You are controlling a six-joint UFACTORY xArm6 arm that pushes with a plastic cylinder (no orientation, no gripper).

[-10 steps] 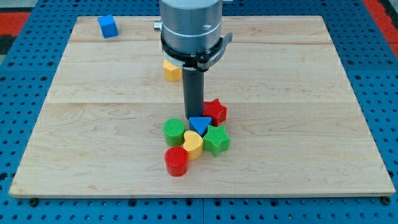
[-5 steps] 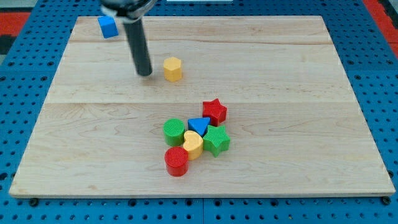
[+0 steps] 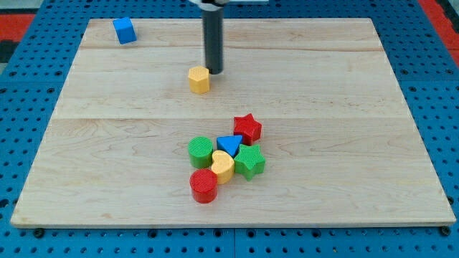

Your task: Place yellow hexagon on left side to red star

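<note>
The yellow hexagon lies on the wooden board in the upper middle. My tip stands just right of and slightly above it, touching or nearly touching its upper right edge. The red star lies lower and to the right, at the top of a cluster of blocks, well apart from the hexagon.
The cluster below the red star holds a blue triangle, a green cylinder, a green star, a yellow heart and a red cylinder. A blue cube sits at the top left corner.
My tip went from beside the blue triangle up to the left of the yellow hexagon, then across to its upper right. No block has visibly moved.
</note>
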